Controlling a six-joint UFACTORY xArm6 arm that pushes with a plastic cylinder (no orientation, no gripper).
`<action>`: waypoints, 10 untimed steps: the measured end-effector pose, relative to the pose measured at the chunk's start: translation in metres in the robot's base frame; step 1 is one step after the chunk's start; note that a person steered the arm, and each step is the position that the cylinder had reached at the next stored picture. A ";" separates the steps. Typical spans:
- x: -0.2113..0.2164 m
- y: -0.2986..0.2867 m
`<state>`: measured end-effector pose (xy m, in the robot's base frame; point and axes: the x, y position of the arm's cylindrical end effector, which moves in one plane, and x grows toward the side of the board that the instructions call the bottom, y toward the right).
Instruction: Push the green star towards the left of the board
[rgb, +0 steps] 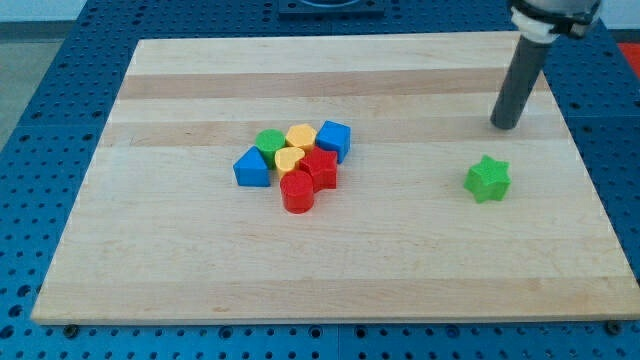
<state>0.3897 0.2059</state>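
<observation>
A pale wooden board (330, 270) is seen lying on a blue perforated table (40, 120), filling most of the view. The dark rod (520, 85) is held nearly upright over the board's upper right part, and my tip (506, 126) is set down on the wood there. No jaws are carried by the rod, so no open or closed state can be told.

The green star (488, 179) is taken as the landmark. It lies alone on the board's right part, and my tip is placed above it and slightly to the view's right, near but apart from it.

Well apart from the star, to the view's left, a tight cluster of blocks is found near the board's middle. In it, a red cylinder (298, 191) is set at the bottom, with a red block (321, 167) of unclear shape touching it. A blue block (334, 139) is placed at the cluster's upper right and a blue block (252, 168) at its left edge. A green block (269, 142), a yellow block (301, 136) and a yellow heart (288, 160) are packed between them.
</observation>
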 end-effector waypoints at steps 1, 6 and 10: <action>0.026 -0.019; 0.170 -0.096; 0.226 -0.078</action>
<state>0.6154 0.1280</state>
